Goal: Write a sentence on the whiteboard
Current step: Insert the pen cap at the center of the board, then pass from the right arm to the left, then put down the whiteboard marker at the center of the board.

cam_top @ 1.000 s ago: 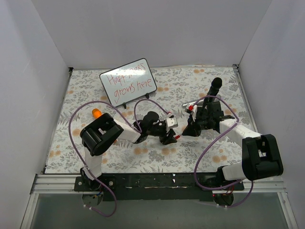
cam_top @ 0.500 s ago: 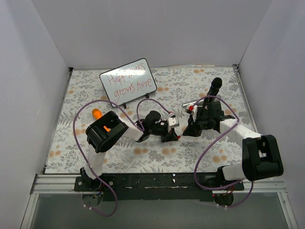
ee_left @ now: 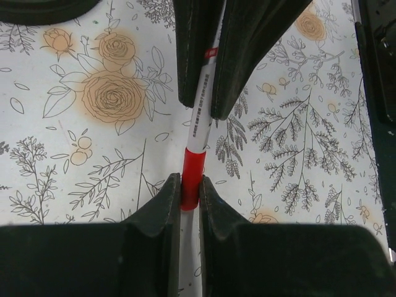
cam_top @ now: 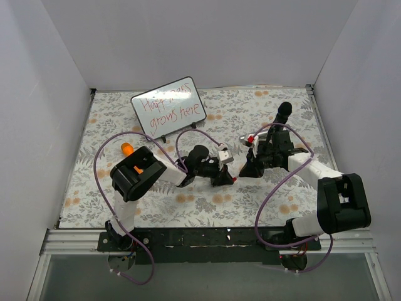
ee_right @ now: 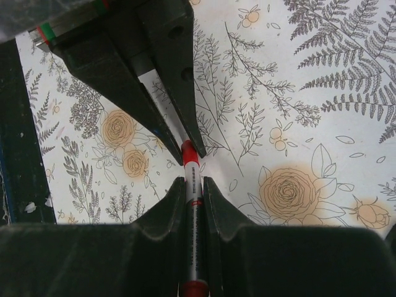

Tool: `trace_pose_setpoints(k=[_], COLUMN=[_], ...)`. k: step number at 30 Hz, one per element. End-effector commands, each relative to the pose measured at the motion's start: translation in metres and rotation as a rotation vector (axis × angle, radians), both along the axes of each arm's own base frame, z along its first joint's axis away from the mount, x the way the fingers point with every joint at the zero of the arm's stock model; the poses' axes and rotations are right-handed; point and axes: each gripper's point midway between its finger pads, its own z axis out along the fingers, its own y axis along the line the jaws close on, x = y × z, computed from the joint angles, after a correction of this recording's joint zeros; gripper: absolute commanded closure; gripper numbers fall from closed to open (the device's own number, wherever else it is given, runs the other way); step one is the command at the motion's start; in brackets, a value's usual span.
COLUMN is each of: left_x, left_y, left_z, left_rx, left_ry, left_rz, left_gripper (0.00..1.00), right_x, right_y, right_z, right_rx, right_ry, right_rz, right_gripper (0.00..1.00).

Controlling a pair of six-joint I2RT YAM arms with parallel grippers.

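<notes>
The whiteboard (cam_top: 169, 108) leans on its stand at the back left of the table. The sentence (cam_top: 168, 106) is on it in red handwriting, two lines. A white marker (ee_left: 199, 117) with a red cap (ee_left: 191, 170) hangs just above the floral cloth between both grippers. My left gripper (ee_left: 190, 183) is shut on the red cap. My right gripper (ee_right: 192, 187) is shut on the marker's white barrel (ee_right: 193, 204). From above, the two grippers meet tip to tip at the table's middle (cam_top: 234, 177).
An orange object (cam_top: 127, 148) lies on the floral cloth (cam_top: 207, 204) left of the left arm. A small silvery item sits behind the right gripper. White walls enclose the table on three sides.
My left gripper's jaws have closed on the marker's red cap, and the left arm shifted slightly. The right gripper has kept its hold on the barrel.
</notes>
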Motion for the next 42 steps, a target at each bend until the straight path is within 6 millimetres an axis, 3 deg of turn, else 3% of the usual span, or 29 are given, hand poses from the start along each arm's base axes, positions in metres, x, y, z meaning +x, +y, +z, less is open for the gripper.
trace_pose_setpoints(k=[1, 5, 8, 11, 12, 16, 18, 21, 22, 25, 28, 31, 35, 42], left_x=[0.017, 0.009, 0.005, 0.001, -0.002, -0.02, -0.032, -0.044, -0.053, -0.061, -0.061, -0.052, -0.024, -0.016], left_y=[-0.034, -0.034, -0.035, -0.029, -0.024, 0.006, 0.028, 0.048, 0.058, 0.075, 0.087, 0.103, 0.116, 0.139], left_z=[0.206, 0.239, 0.252, 0.239, 0.221, 0.148, 0.12, 0.094, 0.086, 0.073, 0.072, 0.056, 0.044, 0.003], left_rx=[-0.509, -0.609, -0.624, -0.553, -0.507, -0.276, -0.199, -0.118, -0.095, -0.056, -0.044, 0.024, 0.14, 0.383], left_ry=[-0.304, -0.325, -0.346, -0.331, -0.329, -0.24, -0.207, -0.143, -0.099, -0.039, 0.01, 0.085, 0.169, 0.316], left_rz=[-0.029, -0.055, -0.072, -0.072, -0.069, -0.05, -0.026, 0.009, 0.022, 0.081, 0.166, 0.315, 0.546, 0.739], left_gripper=[1.0, 1.0, 1.0, 1.0, 1.0, 1.0, 1.0, 1.0, 1.0, 1.0, 1.0, 1.0, 1.0, 1.0], right_x=[-0.021, -0.024, -0.023, -0.019, -0.018, -0.016, -0.016, -0.02, -0.024, -0.019, -0.012, -0.013, -0.015, -0.014], right_y=[0.007, 0.009, 0.009, 0.007, 0.007, 0.006, 0.007, 0.012, 0.013, 0.012, 0.0, -0.009, -0.016, -0.021], right_z=[-0.007, -0.005, -0.004, 0.001, 0.003, 0.014, 0.021, 0.04, 0.045, 0.065, 0.089, 0.104, 0.106, 0.106], right_rx=[-0.004, 0.01, 0.007, -0.002, -0.002, 0.013, 0.029, 0.082, 0.097, 0.118, 0.155, 0.19, 0.185, 0.183], right_ry=[0.061, 0.067, 0.06, 0.027, 0.017, -0.014, -0.033, -0.058, -0.05, -0.109, -0.184, -0.226, -0.266, -0.284], right_rz=[0.065, 0.083, 0.081, 0.069, 0.066, 0.053, 0.065, 0.108, 0.118, 0.119, 0.075, 0.049, 0.023, -0.01], right_gripper=[0.99, 0.99, 0.99, 0.99, 0.99, 0.74, 0.66, 0.51, 0.39, 0.3, 0.27, 0.27, 0.27, 0.27])
